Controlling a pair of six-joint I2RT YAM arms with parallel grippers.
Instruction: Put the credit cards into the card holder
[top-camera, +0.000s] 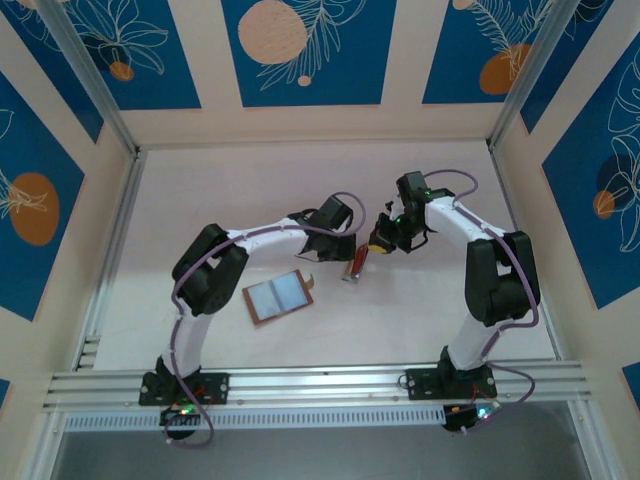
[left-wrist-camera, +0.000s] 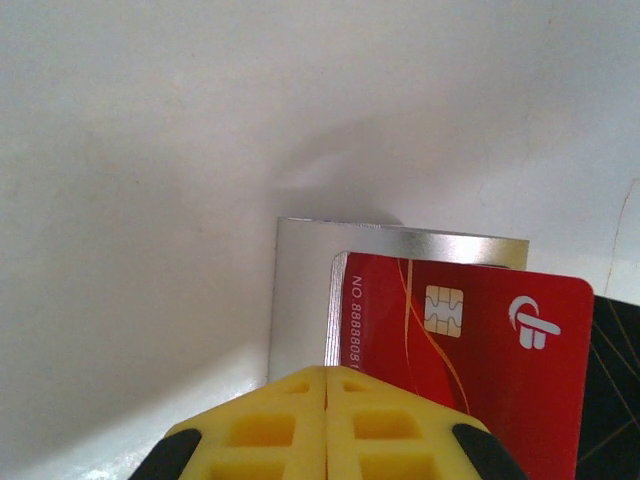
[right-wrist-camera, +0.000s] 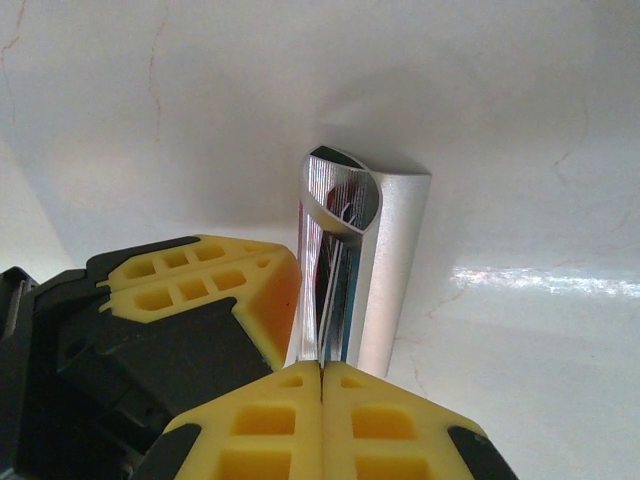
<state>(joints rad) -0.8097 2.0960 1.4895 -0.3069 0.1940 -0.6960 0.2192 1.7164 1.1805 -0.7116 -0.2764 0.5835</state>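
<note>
Card holder (top-camera: 279, 298) near left pincer (top-camera: 348, 252), not touching

You're looking at a robot test cell, lab-style, not a home. White table (top-camera: 200, 190) boxed in by blue-and-cream leaf-print wall panels (top-camera: 300, 50), aluminium frame posts (top-camera: 88, 75) at the corners, left arm (top-camera: 205, 275) and right arm (top-camera: 495, 280) bolted to an aluminium rail (top-camera: 320, 383).

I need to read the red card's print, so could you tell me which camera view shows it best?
The left wrist view: the red card faces the camera, chip, logo and digits legible. The right wrist view catches card edges end-on in the silver case in front of the right hand; from overhead it is a red sliver.
</note>
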